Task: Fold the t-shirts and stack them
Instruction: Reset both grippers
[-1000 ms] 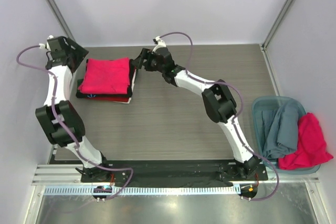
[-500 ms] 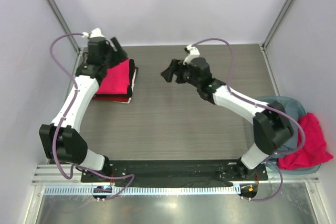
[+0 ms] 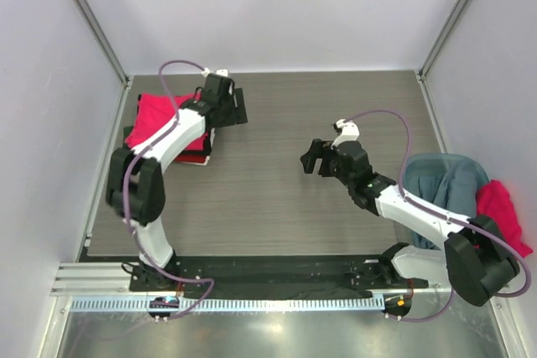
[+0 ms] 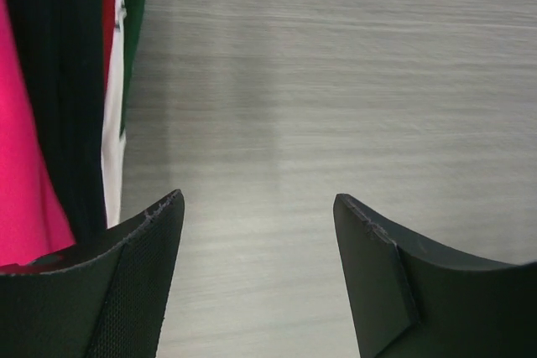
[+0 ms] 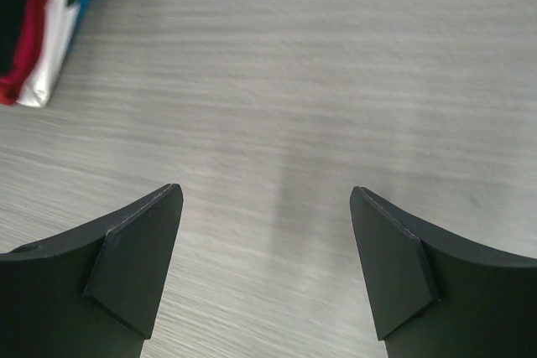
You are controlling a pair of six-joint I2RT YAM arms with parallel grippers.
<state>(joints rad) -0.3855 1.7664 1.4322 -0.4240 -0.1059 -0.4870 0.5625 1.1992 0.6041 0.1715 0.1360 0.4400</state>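
The folded t-shirts lie in a stack (image 3: 164,115) at the back left of the table, a bright pinkish-red one on top. My left gripper (image 3: 237,111) hangs just right of that stack, open and empty. In the left wrist view the gripper (image 4: 258,207) faces bare table, with the stack's edge (image 4: 63,81) showing pink, black, dark red, white and green layers at the left. My right gripper (image 3: 309,159) is open and empty over the middle of the table. In the right wrist view the gripper (image 5: 266,194) faces bare table, with the stack's corner (image 5: 33,23) far off at the top left.
A teal basket (image 3: 445,157) stands at the right edge, holding a loose grey-blue t-shirt (image 3: 449,194) and a pinkish-red one (image 3: 503,215) that hangs over its side. Metal frame posts and white walls close in the table at the back and sides.
My left arm has swung from the stack's left side across to its right edge. My right gripper has pulled back from the stack to the table's middle, its jaws spreading wider.
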